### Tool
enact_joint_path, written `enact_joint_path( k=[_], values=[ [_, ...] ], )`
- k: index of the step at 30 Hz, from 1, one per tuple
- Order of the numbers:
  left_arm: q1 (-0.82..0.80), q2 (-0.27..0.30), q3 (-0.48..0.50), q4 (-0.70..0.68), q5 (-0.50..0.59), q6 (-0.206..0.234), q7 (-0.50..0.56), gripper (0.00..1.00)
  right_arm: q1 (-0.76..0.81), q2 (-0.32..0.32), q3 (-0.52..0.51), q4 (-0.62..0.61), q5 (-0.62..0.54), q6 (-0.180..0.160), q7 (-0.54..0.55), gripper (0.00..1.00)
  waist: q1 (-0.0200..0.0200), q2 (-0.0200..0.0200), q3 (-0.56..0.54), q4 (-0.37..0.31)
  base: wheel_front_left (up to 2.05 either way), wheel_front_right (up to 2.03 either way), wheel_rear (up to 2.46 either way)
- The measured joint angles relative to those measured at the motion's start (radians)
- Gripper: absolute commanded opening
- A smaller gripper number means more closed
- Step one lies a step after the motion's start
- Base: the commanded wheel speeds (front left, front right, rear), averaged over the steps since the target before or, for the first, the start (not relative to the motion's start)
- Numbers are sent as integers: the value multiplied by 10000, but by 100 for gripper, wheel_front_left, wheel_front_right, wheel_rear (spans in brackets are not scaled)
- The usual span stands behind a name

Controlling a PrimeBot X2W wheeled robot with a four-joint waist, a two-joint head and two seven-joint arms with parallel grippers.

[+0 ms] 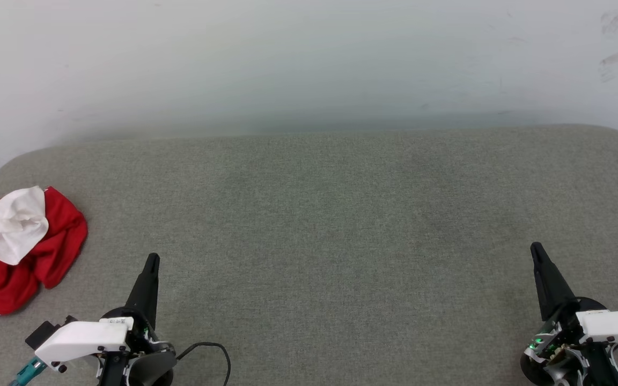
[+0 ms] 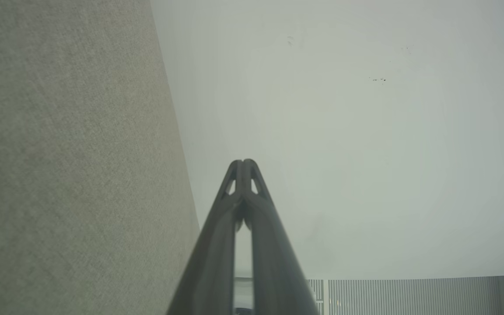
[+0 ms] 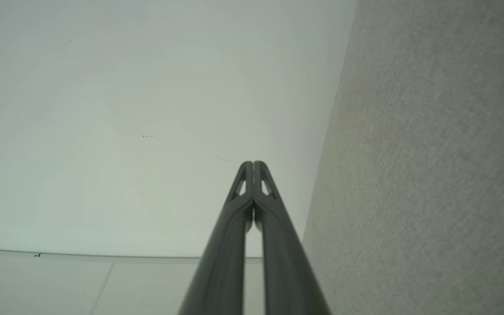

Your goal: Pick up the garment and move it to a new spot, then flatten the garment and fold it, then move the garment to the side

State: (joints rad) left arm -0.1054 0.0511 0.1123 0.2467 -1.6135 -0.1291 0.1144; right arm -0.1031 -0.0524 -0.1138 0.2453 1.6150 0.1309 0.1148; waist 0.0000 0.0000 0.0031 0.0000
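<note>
The garment (image 1: 24,252), a red shirt with white sleeves, lies crumpled in a heap at the far left edge of the grey fabric surface (image 1: 330,225). My left gripper (image 1: 152,259) rests at the lower left, a short way right of the heap and not touching it. Its two dark fingers are pressed together with nothing between them, as the left wrist view confirms (image 2: 243,162). My right gripper (image 1: 535,247) stands at the lower right, far from the garment, shut and empty; its closed fingertips show in the right wrist view (image 3: 252,163).
A pale wall (image 1: 309,64) rises directly behind the grey surface. The surface has rounded far corners and ends just left of the garment. A black cable (image 1: 212,351) loops near my left wrist.
</note>
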Motion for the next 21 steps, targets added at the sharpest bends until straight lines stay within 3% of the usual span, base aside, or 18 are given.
enact_joint_path(
  k=[21],
  values=[
    [0,0,0,0,0,0,0,0,0,0,0,0,0,0,0,0,1,0,0,0,0,0,0]
  ],
)
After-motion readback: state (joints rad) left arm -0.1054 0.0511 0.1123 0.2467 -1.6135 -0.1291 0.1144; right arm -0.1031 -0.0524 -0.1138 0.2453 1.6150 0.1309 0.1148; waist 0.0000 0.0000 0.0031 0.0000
